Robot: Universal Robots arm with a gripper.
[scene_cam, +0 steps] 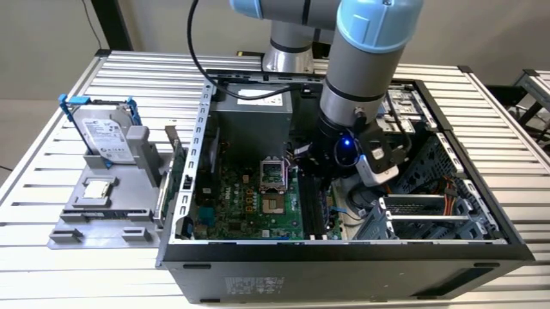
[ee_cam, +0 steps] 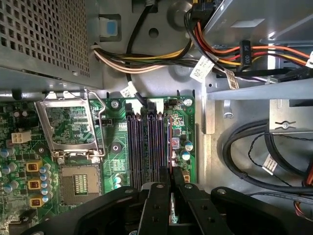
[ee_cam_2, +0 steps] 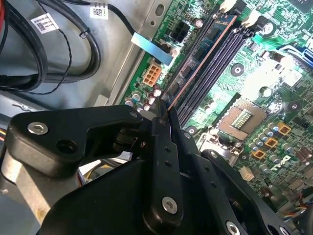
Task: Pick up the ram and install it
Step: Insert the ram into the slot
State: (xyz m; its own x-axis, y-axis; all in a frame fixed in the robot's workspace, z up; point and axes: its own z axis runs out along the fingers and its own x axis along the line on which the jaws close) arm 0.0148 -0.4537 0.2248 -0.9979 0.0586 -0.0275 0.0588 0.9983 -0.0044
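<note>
The arm (scene_cam: 361,64) reaches down into an open computer case (scene_cam: 344,277) that lies on a slatted metal table (scene_cam: 77,283). The landmark inside is the bare processor socket (scene_cam: 273,206) on the green board, its metal cover flipped up.

In the exterior view the hand (scene_cam: 311,183) hangs low over the board, just to the exterior view's right of the socket. In both wrist views its black fingers (ee_cam: 160,200) are pressed together on the ram (ee_cam_2: 208,41). They pinch the thin stick by its flat sides, near the middle of its length. The ram stands on its long edge and runs lengthwise along the row of black memory slots (ee_cam: 146,147) beside the socket (ee_cam: 80,183). It sits at the slot farthest from the socket, and in the first wrist view it shows edge-on as a thin dark line (ee_cam: 169,142). I cannot tell whether it is seated in that slot or only resting at it. The other slots (ee_cam_2: 220,58), nearer the socket (ee_cam_2: 242,117), hold nothing.

A bundle of coloured cables (ee_cam: 146,61) crosses the case wall beyond the slots.

Outside the case, well apart from the socket on the exterior view's left, a grey holder (scene_cam: 103,222) sits on the table. A hard drive (scene_cam: 107,135) with blue brackets stands upright in it, and a small square silver chip (scene_cam: 97,188) lies flat in front of the drive.
</note>
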